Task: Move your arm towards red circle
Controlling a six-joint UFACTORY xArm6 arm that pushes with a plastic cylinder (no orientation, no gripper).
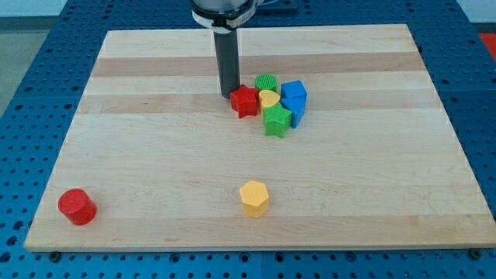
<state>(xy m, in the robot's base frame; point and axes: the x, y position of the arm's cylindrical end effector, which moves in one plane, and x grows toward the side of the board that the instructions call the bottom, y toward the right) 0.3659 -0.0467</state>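
The red circle (pixel 77 206) is a short red cylinder near the board's bottom-left corner. My tip (pixel 228 94) is at the end of the dark rod, in the upper middle of the board, just left of and touching or nearly touching the red star block (pixel 245 101). The red circle lies far down and to the view's left of my tip.
A cluster sits right of my tip: a red star, a yellow heart (pixel 268 98), a green cylinder (pixel 266 82), a green star (pixel 277 119) and two blue blocks (pixel 294 92) (pixel 297 108). A yellow hexagon (pixel 254 198) stands alone at bottom centre. The wooden board (pixel 155 139) lies on a blue table.
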